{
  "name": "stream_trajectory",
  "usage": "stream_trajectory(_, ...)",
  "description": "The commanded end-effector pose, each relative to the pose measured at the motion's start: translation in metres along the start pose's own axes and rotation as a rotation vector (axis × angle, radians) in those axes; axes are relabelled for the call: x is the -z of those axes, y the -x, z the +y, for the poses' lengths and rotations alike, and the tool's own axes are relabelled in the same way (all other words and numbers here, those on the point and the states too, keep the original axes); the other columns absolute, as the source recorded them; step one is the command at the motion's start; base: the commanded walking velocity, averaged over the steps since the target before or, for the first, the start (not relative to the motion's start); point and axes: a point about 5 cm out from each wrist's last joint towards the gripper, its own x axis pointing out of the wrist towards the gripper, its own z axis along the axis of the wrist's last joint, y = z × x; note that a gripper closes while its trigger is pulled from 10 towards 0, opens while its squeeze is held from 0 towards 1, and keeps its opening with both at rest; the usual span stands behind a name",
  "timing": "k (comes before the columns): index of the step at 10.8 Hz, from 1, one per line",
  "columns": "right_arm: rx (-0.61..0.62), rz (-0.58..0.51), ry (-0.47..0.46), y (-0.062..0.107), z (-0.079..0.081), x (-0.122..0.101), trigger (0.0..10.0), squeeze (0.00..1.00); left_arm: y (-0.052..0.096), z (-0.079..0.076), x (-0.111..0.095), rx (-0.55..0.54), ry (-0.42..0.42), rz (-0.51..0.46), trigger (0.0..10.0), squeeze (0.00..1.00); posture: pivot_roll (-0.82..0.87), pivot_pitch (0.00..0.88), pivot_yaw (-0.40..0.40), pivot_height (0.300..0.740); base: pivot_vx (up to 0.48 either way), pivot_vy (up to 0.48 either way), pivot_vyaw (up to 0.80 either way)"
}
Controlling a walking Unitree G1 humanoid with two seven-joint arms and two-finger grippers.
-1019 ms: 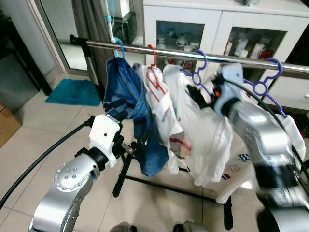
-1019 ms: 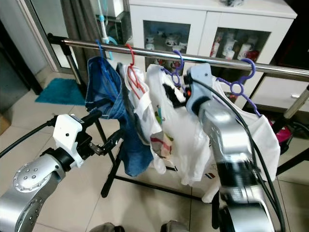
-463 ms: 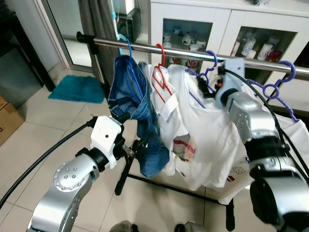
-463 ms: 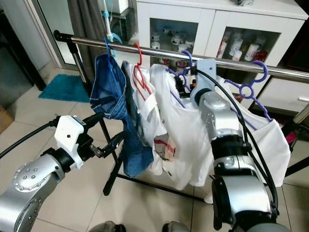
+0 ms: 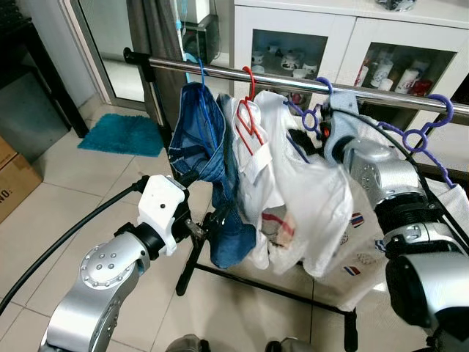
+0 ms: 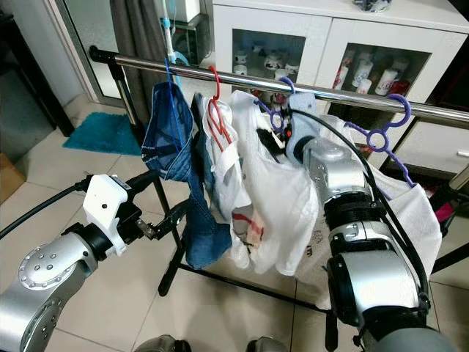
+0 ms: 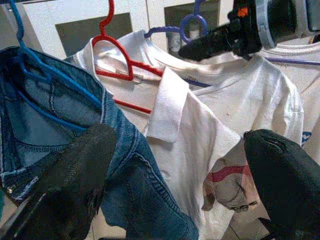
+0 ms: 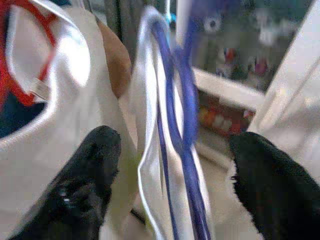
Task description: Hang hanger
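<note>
Purple hanger (image 8: pixel 177 125) with its white shirt (image 5: pixel 311 198) hooks over the rail (image 5: pixel 293 81), and our right gripper (image 8: pixel 175 165) sits spread wide around its neck, touching nothing, so we judge the hanger already bears on the rail. Our left gripper (image 7: pixel 177 175), fingers wide and empty, waits near the jeans (image 5: pixel 209 161). The red hanger (image 5: pixel 249 110) crowds the left; another purple hanger (image 5: pixel 421 132) hangs right, cabinet (image 5: pixel 344 44) far behind.
</note>
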Motion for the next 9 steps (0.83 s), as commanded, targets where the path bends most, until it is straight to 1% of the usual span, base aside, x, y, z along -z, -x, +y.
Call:
stream_trajectory(1, 0.011, -0.019, -0.044, -0.0001, -0.0022, -0.0118, 0.0, 0.0, -0.0016, -0.0009, 0.001, 0.022, 0.001, 0.013, 10.0, 1.0, -0.1, 0.037, 0.037, 0.74, 0.0, 0.0, 0.0)
stream_trajectory(2, 0.026, -0.017, -0.062, -0.0007, -0.0034, -0.013, 0.0, 0.0, -0.0024, -0.0011, 0.0012, 0.027, 0.0, 0.015, 10.0, 1.0, -0.1, 0.037, 0.04, 0.74, 0.0, 0.0, 0.0)
stream_trajectory(3, 0.068, -0.015, -0.069, -0.0014, -0.0064, -0.015, 0.0, 0.0, -0.0032, -0.0013, 0.0012, 0.032, -0.003, 0.015, 10.0, 1.0, -0.1, 0.036, 0.041, 0.74, 0.0, 0.0, 0.0)
stream_trajectory(9, 0.054, -0.01, -0.058, -0.0034, -0.0044, -0.017, 0.0, 0.0, -0.0035, -0.002, 0.0024, 0.042, -0.002, 0.019, 10.0, 1.0, -0.1, 0.034, 0.038, 0.74, 0.0, 0.0, 0.0)
